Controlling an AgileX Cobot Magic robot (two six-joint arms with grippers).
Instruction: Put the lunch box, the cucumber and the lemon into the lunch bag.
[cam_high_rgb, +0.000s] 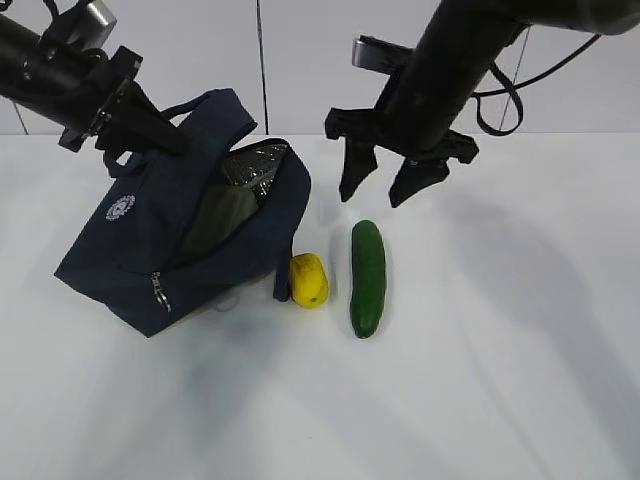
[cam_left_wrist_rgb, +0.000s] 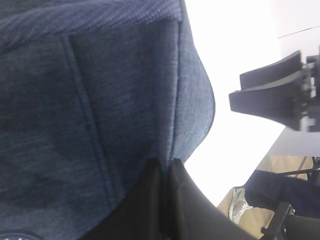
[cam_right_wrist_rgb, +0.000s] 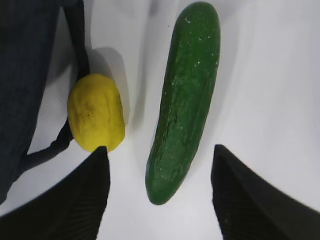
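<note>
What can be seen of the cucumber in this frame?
The cucumber is long, dark green and smooth-skinned with pale specks. It lies flat on the white table, lengthwise away from the camera, apart from the lemon to its left. Nothing touches it; the right claw hangs open above its far end.

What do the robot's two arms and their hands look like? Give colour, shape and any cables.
Both arms are black, round tubes. Each hand, left hand and right hand, ends in two black, wedge-shaped fingers with smooth surfaces. A black camera block sits on the right wrist, and black cables loop beside that arm.
</note>
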